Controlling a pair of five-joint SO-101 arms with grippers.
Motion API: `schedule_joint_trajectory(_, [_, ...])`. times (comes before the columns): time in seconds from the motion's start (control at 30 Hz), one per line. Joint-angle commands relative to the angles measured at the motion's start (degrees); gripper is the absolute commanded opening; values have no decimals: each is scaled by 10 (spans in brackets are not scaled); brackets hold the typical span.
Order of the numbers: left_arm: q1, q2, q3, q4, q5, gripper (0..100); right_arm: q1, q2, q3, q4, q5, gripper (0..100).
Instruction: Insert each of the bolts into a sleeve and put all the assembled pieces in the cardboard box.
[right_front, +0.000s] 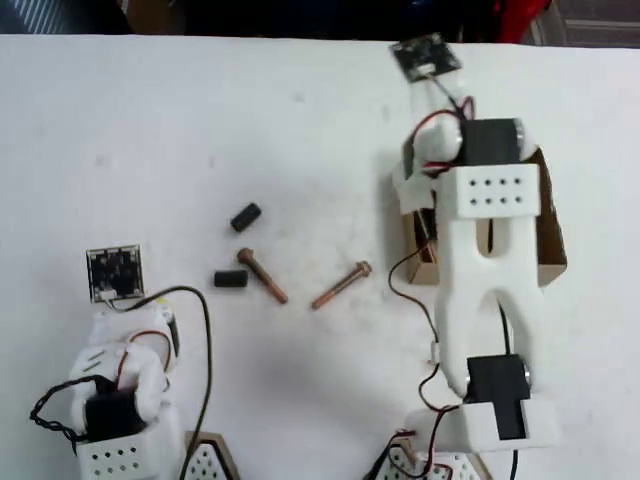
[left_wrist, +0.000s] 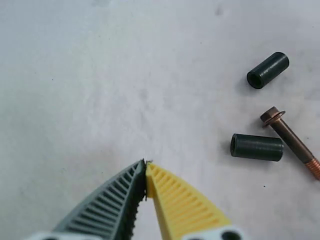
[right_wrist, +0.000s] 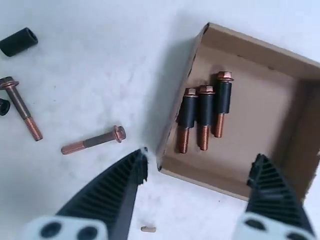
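Note:
Two black sleeves and two copper bolts lie loose at the table's middle. My left gripper is shut and empty, low over bare table short of the sleeves and a bolt. My right gripper is open above the near rim of the cardboard box. Three bolts with sleeves on them lie side by side in the box. One loose bolt lies just outside it.
The right arm covers most of the cardboard box in the high view. The left arm's base sits at the front left. A tiny brown piece lies on the table near the box.

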Motion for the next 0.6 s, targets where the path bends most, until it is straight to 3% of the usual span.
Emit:
schedule_joint_trajectory(0.0, [-3,-8,-2,-3,-4,22,-38,-24,7,26,-10,300])
schedule_joint_trajectory(0.1, [-3,-8,-4,-3,-4,23,-52,-22,9,26,-11,255])
schedule_joint_trajectory(0.33, [-3,-8,9,-46,-4,23,-60,-20,8,22,-11,24])
schedule_joint_trajectory(0.57, [-3,-8,24,-76,-4,23,-72,-18,31,22,-10,37])
